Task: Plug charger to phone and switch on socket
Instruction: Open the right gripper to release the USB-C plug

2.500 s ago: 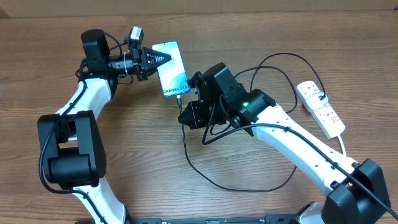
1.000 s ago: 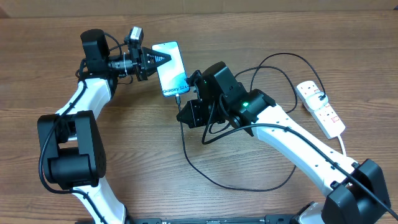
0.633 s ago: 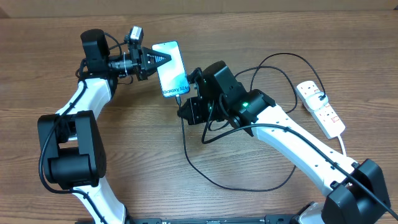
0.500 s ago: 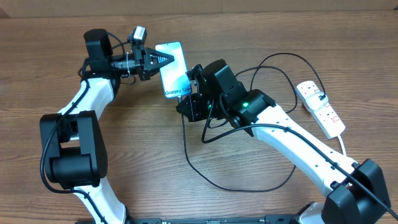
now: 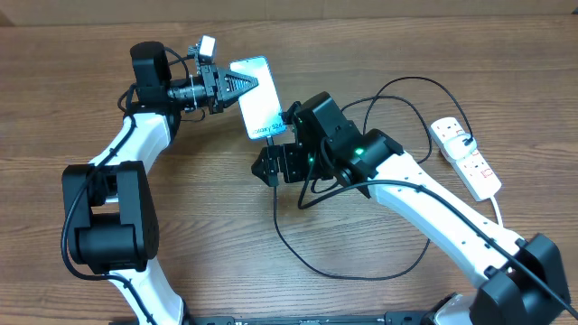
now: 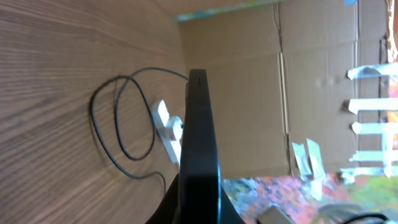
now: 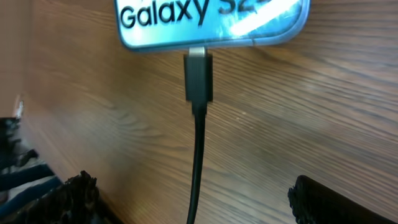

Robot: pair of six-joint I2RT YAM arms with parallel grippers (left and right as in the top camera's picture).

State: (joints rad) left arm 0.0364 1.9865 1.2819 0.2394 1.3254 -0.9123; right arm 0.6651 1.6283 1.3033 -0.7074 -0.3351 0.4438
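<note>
- Spreads a wooden table [image 5: 208,244] under everything, grain running left to right.
- Hangs the right gripper [image 7: 189,193] just below the lower end of the phone [image 5: 257,104], fingers wide apart on either side of the charger [image 7: 198,149], touching neither: released.
- Clamps the left gripper [image 5: 246,86] onto the phone from the left, fingers clenched over one long edge; from the left wrist, shows the phone edge-on.
- Places the socket [image 5: 465,158] at the table's right side, well apart from the phone, long axis slanting from far-left to near-right, white cord [image 5: 501,212] leaving its near end.
- Sets the phone between the two grippers, long axis slanting from upper left to lower right in the overhead view, "Galaxy" end pointing at the right gripper.
- Trails the charger from that end toward the near edge, then in loose loops across toward the socket.
- Puts the plug tip [image 7: 199,78] at the middle of the phone's bottom edge, in line with the long axis, a sliver of metal showing at the joint.
</note>
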